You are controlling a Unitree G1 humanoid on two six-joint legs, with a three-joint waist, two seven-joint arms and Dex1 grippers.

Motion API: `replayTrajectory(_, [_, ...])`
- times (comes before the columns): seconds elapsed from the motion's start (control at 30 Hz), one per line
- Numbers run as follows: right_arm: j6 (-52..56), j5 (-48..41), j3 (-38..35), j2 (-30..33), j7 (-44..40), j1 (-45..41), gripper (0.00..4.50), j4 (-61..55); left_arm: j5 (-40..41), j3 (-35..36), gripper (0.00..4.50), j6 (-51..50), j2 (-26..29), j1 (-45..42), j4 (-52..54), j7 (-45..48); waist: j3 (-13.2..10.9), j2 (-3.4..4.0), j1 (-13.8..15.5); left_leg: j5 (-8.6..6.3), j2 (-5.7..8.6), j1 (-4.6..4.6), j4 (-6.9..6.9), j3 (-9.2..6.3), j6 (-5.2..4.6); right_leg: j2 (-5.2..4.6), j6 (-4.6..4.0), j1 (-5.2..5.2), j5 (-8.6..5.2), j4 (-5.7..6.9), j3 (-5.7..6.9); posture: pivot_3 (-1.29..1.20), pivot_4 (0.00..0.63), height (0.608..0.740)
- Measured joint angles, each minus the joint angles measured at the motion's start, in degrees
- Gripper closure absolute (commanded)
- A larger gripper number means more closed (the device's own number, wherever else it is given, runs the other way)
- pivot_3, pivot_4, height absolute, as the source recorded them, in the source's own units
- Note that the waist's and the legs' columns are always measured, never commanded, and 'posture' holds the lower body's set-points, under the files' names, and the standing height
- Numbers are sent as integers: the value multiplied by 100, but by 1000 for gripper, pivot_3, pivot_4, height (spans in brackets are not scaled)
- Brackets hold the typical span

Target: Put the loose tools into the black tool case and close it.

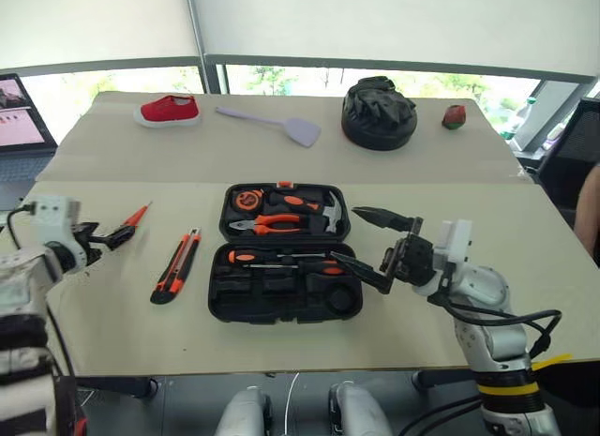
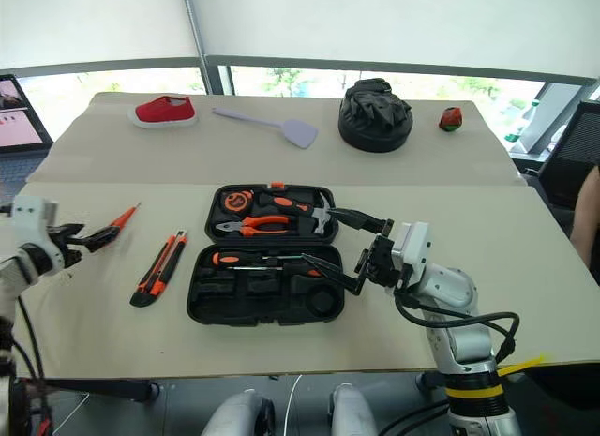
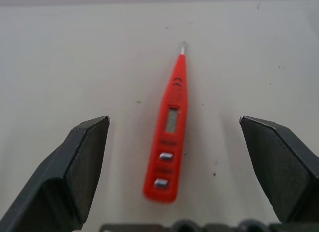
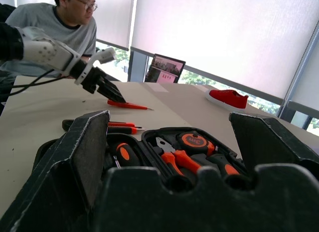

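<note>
Two beige tables [image 1: 281, 150] pushed together, seam running across mid-frame. Behind them, upper frame, white roller blinds [image 1: 375, 23] drawn most of the way down, a strip of window [image 1: 309, 80] beneath showing daylight and green foliage. Grey window frame [image 1: 202, 42] dividing the panes. Laptop [image 1: 19, 112] open at far left edge. Dark chair [image 1: 572, 145] at right edge. Grey floor [image 1: 187, 408] along the bottom. Soft, even daylight throughout.
</note>
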State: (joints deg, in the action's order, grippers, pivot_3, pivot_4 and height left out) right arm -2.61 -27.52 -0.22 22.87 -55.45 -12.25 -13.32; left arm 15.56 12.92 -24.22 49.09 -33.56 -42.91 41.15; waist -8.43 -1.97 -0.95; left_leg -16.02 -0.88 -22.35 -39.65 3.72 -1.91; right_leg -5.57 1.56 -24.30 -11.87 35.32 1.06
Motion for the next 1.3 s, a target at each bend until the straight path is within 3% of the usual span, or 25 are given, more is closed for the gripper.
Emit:
replayTrajectory(0.17, [103, -10, 48, 4, 181, -10, 38, -337, -692, -486, 0, 842, -185, -1095, -1678, 89, -2, -3, 16, -2, -3, -4, -6, 3, -3, 1, 2, 2, 0, -7, -3, 0, 150, 740])
replayTrajectory(0.3, [183, -10, 65, 13, 301, 30, 0, -496, -915, -624, 1061, 1052, -206, -1413, -2183, 195, -2, -4, 26, -6, -1, -1, -11, 6, -10, -8, 4, 3, 0, -11, -5, 0, 150, 740])
replayTrajectory(0.57, [290, -12, 69, 86, 456, 34, 0, -693, -1015, -641, 3996, 1028, -218, -1500, -2317, 479, -2, -4, 26, -5, -2, 11, -13, 9, -9, -9, 4, 3, 0, 3, -14, 0, 150, 740])
replayTrajectory(0.7, [292, -12, 109, 92, 468, 35, 0, -696, -936, -471, 4030, 1260, -218, -1367, -2296, 606, -2, -4, 26, -7, -3, 9, -13, 9, -11, -13, 4, 2, 1, 2, -16, 0, 150, 740])
replayTrajectory(0.83, [370, -77, 115, 271, 369, 67, 0, -720, -342, -43, 4031, 1828, -361, -1038, -1741, 1680, -15, -27, 47, -6, -8, -13, -25, 2, -10, -18, 3, -12, 1, 41, -6, 0, 150, 740])
replayTrajectory(0.97, [467, -226, -74, 677, 153, 105, 0, -752, 209, -117, 4031, 1861, -118, -543, 262, 3301, -23, -39, 58, -9, -5, -24, -36, 1, -15, -27, 5, -16, 1, 40, -14, 0, 150, 740])
replayTrajectory(1.1, [605, -384, -259, 1252, -273, 415, 0, -780, 184, -897, 4031, 2010, 337, 279, 2448, 4372, -30, -25, 47, -13, -4, -2, -26, 7, -22, -31, 10, 1, -3, 34, -25, 0, 150, 740])
replayTrajectory(1.2, [606, -377, -233, 1402, -541, 473, 0, -799, -41, -1670, 4031, 1771, 251, 522, 3701, 4446, -31, -24, 97, -13, -5, -1, -33, 5, -24, -22, 14, 3, -6, 7, -30, 0, 150, 740])
replayTrajectory(1.3, [605, -361, -200, 1349, -538, 464, 0, -808, -402, -2166, 4031, 1531, 131, 561, 4214, 4246, -31, -24, 107, -13, -4, 3, -33, 6, -23, -1, 12, 4, -5, 5, -39, 0, 150, 740])
